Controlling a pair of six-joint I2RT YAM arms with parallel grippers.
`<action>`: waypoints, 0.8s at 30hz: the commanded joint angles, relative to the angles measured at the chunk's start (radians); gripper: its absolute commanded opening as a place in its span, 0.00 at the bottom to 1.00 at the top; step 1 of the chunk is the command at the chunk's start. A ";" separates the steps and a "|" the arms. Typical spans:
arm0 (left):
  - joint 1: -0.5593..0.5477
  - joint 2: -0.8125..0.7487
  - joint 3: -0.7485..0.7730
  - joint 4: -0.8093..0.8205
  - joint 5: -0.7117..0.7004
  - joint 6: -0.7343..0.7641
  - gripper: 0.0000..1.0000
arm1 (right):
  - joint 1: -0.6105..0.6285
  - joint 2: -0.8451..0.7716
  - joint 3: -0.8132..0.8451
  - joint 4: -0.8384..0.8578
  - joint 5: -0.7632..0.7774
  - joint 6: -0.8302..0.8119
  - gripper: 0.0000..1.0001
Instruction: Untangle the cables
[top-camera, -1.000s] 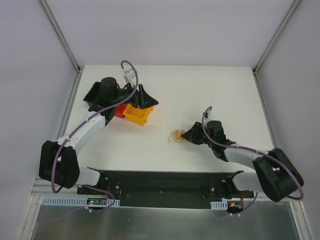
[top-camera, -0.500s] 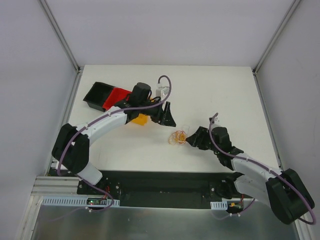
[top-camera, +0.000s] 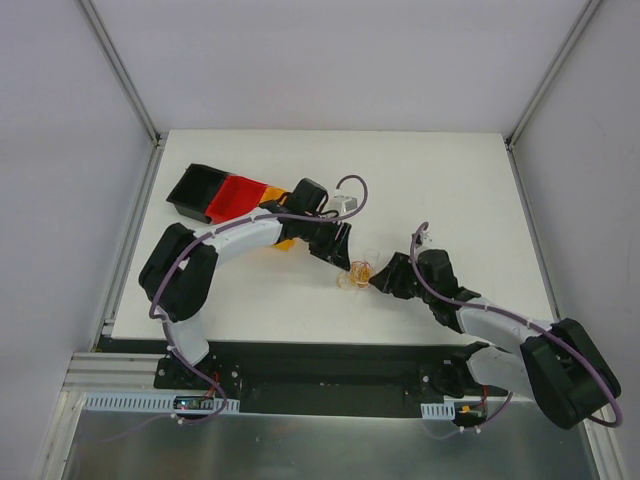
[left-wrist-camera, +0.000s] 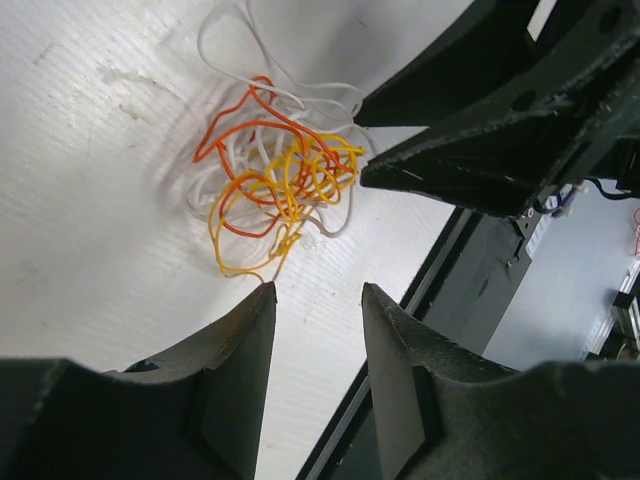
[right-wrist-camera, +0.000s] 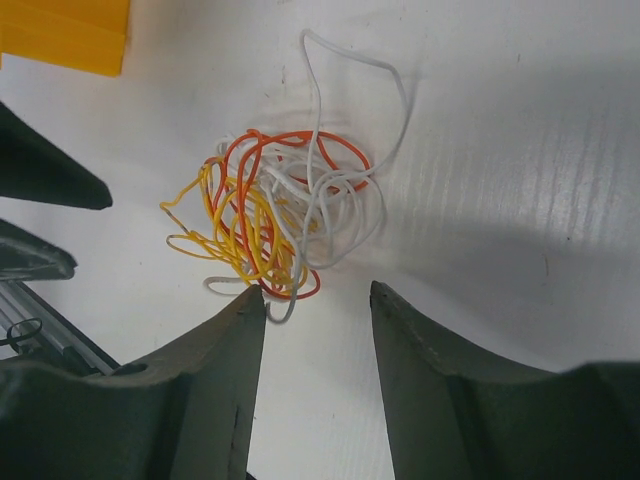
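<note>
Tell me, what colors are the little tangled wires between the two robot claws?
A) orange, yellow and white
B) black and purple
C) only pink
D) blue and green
A: the left wrist view shows the tangle of wires up close, with orange, yellow and white strands looped together on the table.
</note>
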 joint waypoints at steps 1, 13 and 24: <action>0.004 0.056 0.079 -0.010 0.010 0.020 0.39 | -0.002 0.015 0.035 0.070 -0.024 -0.005 0.49; 0.033 0.108 0.030 0.138 0.103 -0.082 0.36 | -0.001 0.096 0.071 0.096 -0.073 0.006 0.50; 0.033 0.133 0.012 0.178 0.116 -0.095 0.32 | 0.001 0.101 0.067 0.107 -0.073 0.015 0.50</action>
